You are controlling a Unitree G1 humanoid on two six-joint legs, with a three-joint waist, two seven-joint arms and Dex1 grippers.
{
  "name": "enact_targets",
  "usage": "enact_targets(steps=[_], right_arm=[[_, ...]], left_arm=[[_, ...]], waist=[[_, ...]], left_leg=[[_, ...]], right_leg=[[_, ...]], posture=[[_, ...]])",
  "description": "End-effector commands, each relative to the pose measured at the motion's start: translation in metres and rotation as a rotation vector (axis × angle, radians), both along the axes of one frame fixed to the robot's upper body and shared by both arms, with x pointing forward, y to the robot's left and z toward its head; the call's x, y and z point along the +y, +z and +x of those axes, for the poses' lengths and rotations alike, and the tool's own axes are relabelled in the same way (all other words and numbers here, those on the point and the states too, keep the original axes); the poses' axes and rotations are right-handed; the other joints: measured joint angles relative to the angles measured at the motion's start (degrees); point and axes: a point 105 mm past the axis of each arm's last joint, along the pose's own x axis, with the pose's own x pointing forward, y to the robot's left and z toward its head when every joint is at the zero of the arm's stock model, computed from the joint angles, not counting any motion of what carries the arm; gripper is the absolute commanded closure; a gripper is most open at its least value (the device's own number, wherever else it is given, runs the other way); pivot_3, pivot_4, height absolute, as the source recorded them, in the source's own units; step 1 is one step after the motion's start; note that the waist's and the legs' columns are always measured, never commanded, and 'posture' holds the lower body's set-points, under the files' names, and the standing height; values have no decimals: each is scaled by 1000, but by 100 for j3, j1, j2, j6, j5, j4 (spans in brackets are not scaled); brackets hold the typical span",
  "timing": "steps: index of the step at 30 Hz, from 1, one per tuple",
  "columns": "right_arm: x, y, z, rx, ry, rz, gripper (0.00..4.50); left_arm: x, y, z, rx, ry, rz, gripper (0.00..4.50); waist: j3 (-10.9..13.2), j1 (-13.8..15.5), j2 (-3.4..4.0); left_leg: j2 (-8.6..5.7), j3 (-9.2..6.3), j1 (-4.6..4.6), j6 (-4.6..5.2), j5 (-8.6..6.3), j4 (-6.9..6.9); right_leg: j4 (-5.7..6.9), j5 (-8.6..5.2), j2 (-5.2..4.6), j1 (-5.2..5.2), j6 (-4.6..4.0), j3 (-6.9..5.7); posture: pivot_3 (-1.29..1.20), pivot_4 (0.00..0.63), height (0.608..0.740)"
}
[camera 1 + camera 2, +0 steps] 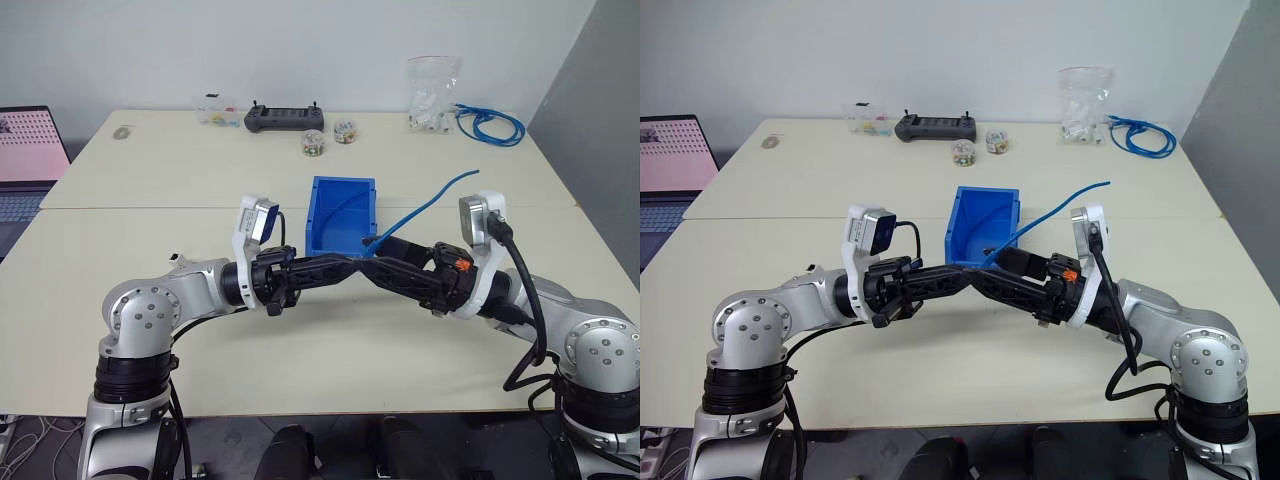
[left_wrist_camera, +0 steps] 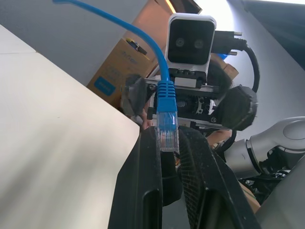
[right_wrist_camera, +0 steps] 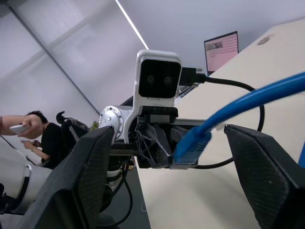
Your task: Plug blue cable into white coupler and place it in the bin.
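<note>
The bin (image 1: 340,215) sits open at mid-table, just behind where my two grippers meet above the table. The left gripper (image 2: 167,136) is shut on the clear plug of the blue cable (image 2: 166,95). From there the cable arcs up and away to the right, its free end (image 1: 470,173) in the air. Facing it, my right gripper (image 3: 170,131) is open, its fingers (image 3: 257,162) standing wide on either side of the cable's blue boot (image 3: 190,147) without touching it. The white coupler is hidden.
Along the far edge lie a black controller (image 1: 284,118), two small jars (image 1: 313,142), a clear box (image 1: 213,110), a bag of white parts (image 1: 432,95) and a coiled blue cable bundle (image 1: 490,125). A laptop (image 1: 30,150) stands far left. A person (image 3: 45,138) sits off to the side, away from the table.
</note>
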Motion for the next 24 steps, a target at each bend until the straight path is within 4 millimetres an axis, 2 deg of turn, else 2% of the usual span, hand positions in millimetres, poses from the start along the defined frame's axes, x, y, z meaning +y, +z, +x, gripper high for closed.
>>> enact_targets(steps=[1, 5, 7, 12, 24], right_arm=[[3, 5, -2, -16, 22, 21, 1713], [4, 6, -2, -9, 29, 31, 2621], [4, 8, -2, -3, 34, 46, 3248], [2, 13, -4, 17, 57, 81, 4301], [3, 11, -8, 29, 79, 70, 4302]], left_arm=[[-1, 8, -7, -36, -22, -15, 4256], [-1, 6, -9, -31, -26, -10, 4256], [0, 5, -9, -28, -23, -3, 4256], [3, -1, -9, -19, -14, 18, 4256], [2, -4, -7, -21, -9, 23, 4256]], waist=[[0, 2, 0], [0, 2, 0], [0, 1, 0], [0, 2, 0], [0, 2, 0]], left_leg=[[0, 0, -1, 0, 0, 0], [0, 2, -1, 0, 0, 0], [0, 2, -2, 0, 0, 0], [1, 2, -2, 0, 0, -1], [0, 3, -3, 0, 0, -2]], right_leg=[[0, 0, 0, 0, 0, 0], [-2, 0, 0, -1, -1, 3], [-1, 0, 0, -1, 0, 2], [-1, 0, 0, -3, 0, 3], [-2, -12, 0, -3, 20, 4]], posture=[[0, 150, 740], [0, 150, 740], [0, 150, 740], [0, 150, 740], [0, 150, 740]])
